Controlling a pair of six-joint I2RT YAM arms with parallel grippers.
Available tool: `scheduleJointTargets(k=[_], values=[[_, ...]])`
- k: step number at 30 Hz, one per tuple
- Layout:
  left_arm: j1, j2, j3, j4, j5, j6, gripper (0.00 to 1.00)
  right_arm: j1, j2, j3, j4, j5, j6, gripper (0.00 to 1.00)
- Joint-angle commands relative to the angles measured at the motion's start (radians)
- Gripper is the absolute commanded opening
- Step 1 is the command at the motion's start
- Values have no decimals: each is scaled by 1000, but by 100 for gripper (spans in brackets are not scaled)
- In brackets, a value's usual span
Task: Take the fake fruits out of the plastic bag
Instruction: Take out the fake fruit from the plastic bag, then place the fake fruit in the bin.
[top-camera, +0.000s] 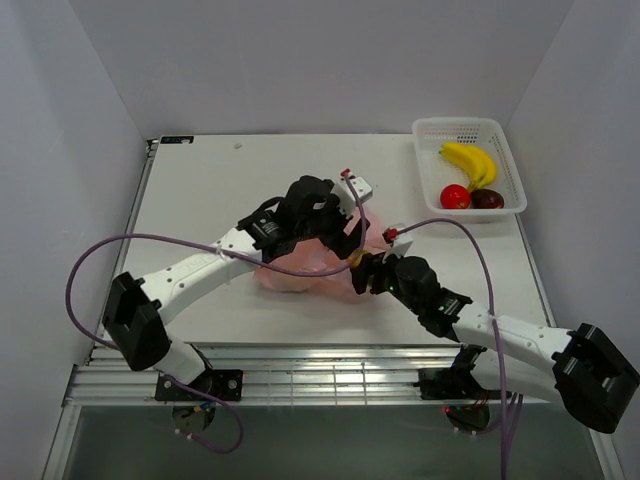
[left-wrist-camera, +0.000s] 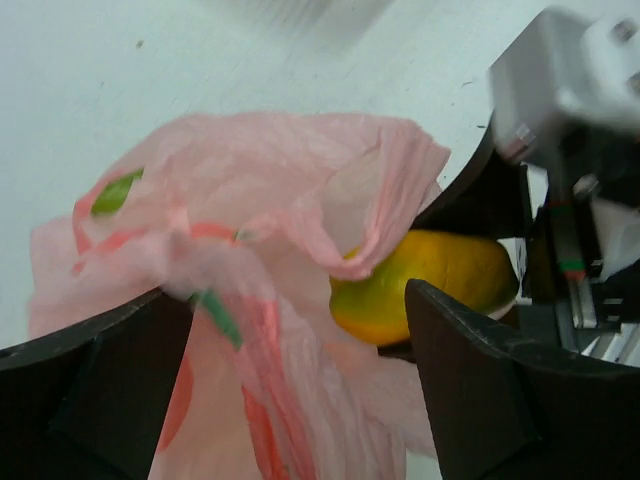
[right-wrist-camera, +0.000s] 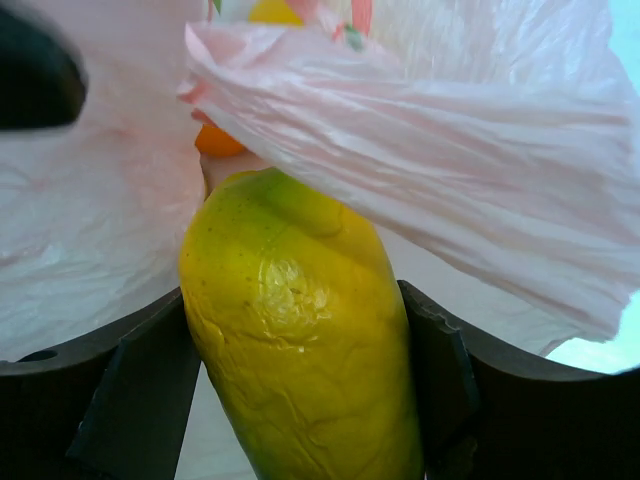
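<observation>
The pink plastic bag (top-camera: 295, 270) lies crumpled at mid-table. My left gripper (top-camera: 325, 228) is over it. In the left wrist view the bag (left-wrist-camera: 280, 230) hangs loose by the two fingers (left-wrist-camera: 470, 380), which are wide open. My right gripper (top-camera: 365, 272) is at the bag's right side, shut on a yellow-green oval fruit (right-wrist-camera: 300, 330), which sticks half out of the bag's mouth (right-wrist-camera: 420, 130). The same fruit shows in the left wrist view (left-wrist-camera: 440, 275). An orange fruit (right-wrist-camera: 215, 143) is partly seen deeper inside the bag.
A white perforated basket (top-camera: 500, 135) stands at the back right, holding a banana (top-camera: 470, 160), a red round fruit (top-camera: 455, 196) and a dark one (top-camera: 487, 198). Purple cables loop over both arms. Walls enclose the table on three sides.
</observation>
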Motion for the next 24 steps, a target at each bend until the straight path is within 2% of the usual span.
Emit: scheduleJointTargets(k=[1,2,5,10,12,13,16,21,24], values=[[-2,-227,-56,-89,-176,-195,98,7,-72,94,-143,65,37,8],[-4,-269,-79,-110,-201,-302,98,7,-94,102,-160,68,40,8],[-10,-415,-110,-211,-244,-451,98,9,-130,107,-159,13,46,8],[-13,-552,-151,-397,-286,-571,98,9,-162,117,-138,-21,43,8],[-13,-567,-183,-387,-214,-615,98,9,-165,128,-122,-41,40,8],[-14,-566,-191,-373,-95,-632,98,9,-164,143,-125,-47,40,8],[-17,-563,-237,-280,102,-709,98,10,-151,183,-147,-50,28,8],[-59,-596,-274,-164,195,-777,98,12,-168,248,-231,42,-3,8],[-95,-589,-289,-166,184,-787,98,12,-217,309,-373,143,-27,8]])
